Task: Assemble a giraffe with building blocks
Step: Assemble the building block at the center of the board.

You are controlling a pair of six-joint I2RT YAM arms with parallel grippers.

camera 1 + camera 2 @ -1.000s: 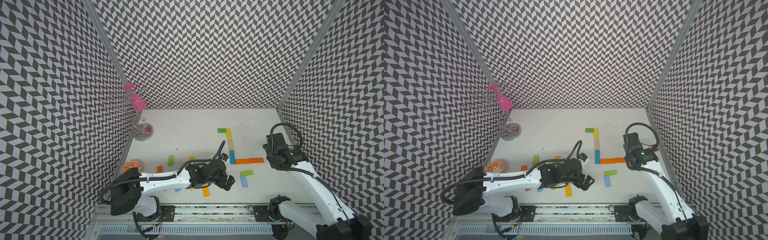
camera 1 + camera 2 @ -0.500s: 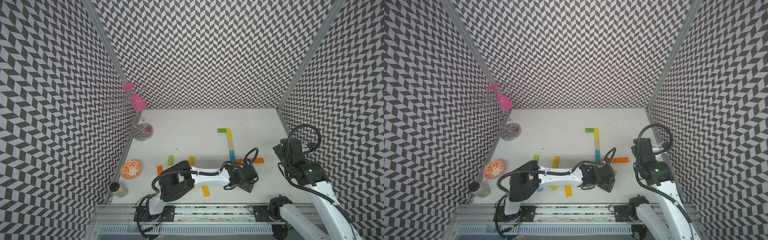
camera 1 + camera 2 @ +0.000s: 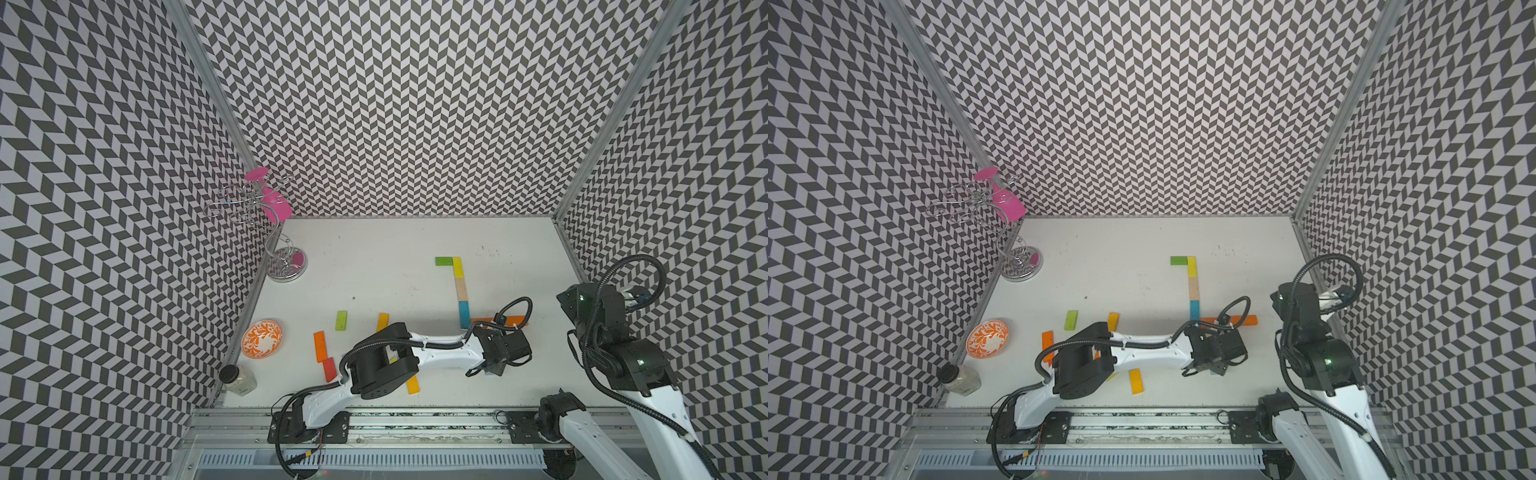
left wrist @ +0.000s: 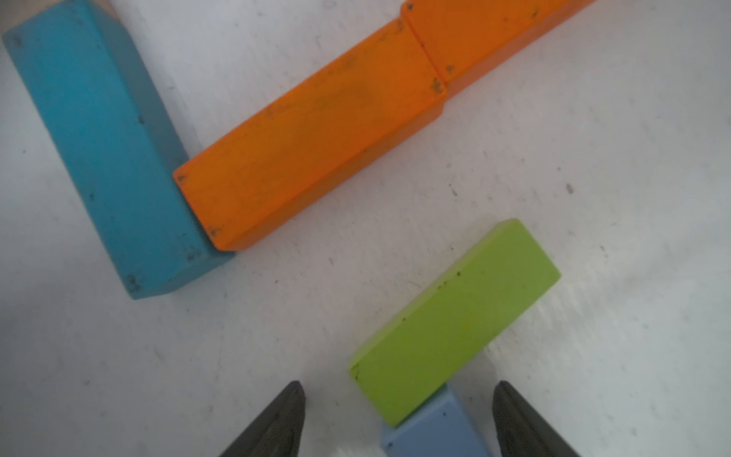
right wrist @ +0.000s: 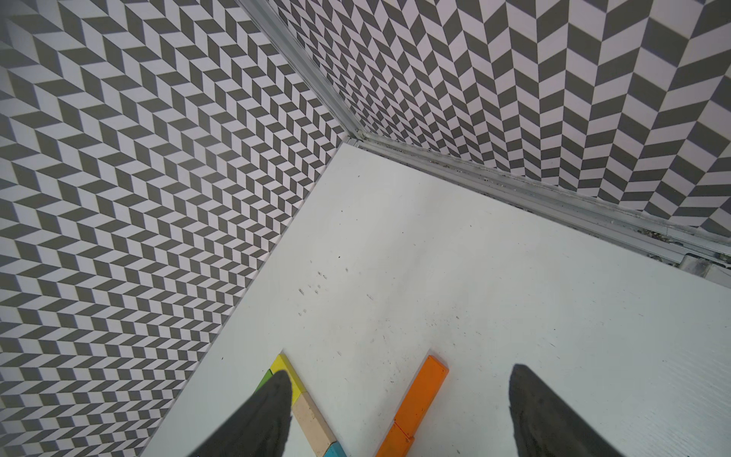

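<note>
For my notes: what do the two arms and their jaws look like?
The left arm and right arm both pair white tubular links with bulky black joint housings. Each carries a black corrugated cable looping near the wrist. Small green lights glow on the right arm's black housings. In the wrist views the jaws are dark grey wedges tapering to points.

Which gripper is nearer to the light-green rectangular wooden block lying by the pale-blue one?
Left. The left gripper hangs at one end of the light-green block, jaws straddling the adjoining pale-blue block. The right gripper hangs high above the white table, well apart from it.
</note>
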